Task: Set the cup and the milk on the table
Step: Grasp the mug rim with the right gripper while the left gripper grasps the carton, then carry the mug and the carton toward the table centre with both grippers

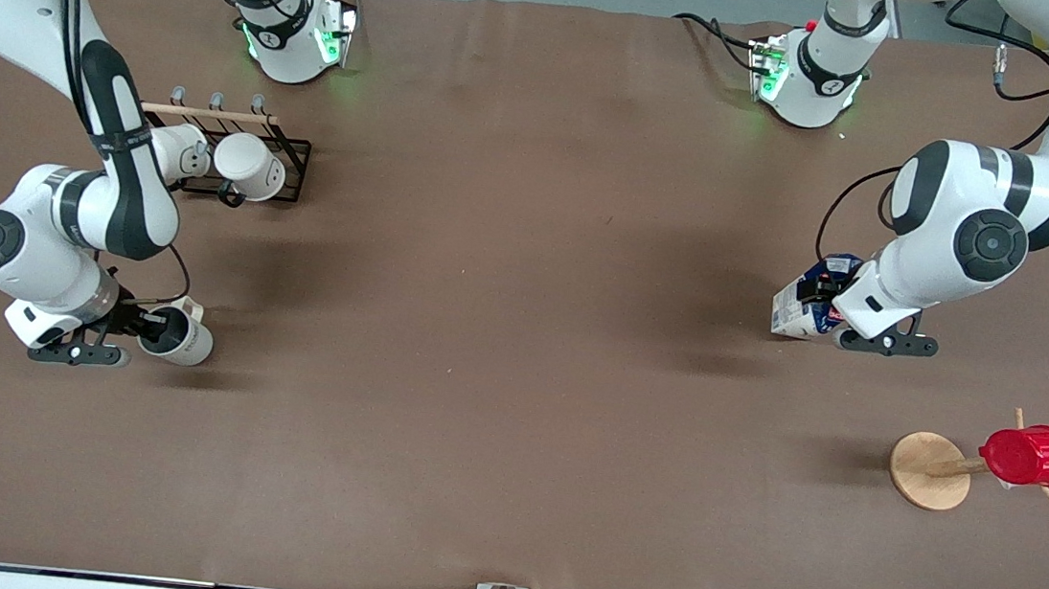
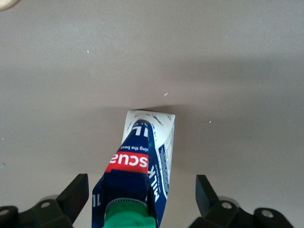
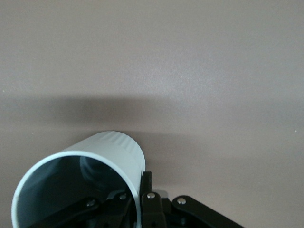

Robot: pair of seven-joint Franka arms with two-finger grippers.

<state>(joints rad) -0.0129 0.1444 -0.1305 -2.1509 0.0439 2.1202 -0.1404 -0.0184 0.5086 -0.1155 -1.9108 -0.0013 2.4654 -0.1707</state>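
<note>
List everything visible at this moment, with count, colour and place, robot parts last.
table: 1, brown cloth, fills most of the view.
cup: 1, beige-white with dark inside, at the right arm's end, clamped at its rim.
milk: 1, blue and white carton with green cap, standing at the left arm's end.
wire rack: 1, black, at the right arm's end, farther from the front camera than the cup.
white mugs: 2, on the rack.
wooden stand: 1, at the left arm's end, nearer the camera than the milk.
red cup: 1, ribbed, on the stand.
right gripper: shut on the cup's rim.
left gripper: fingers open, either side of the milk, not touching.
</note>
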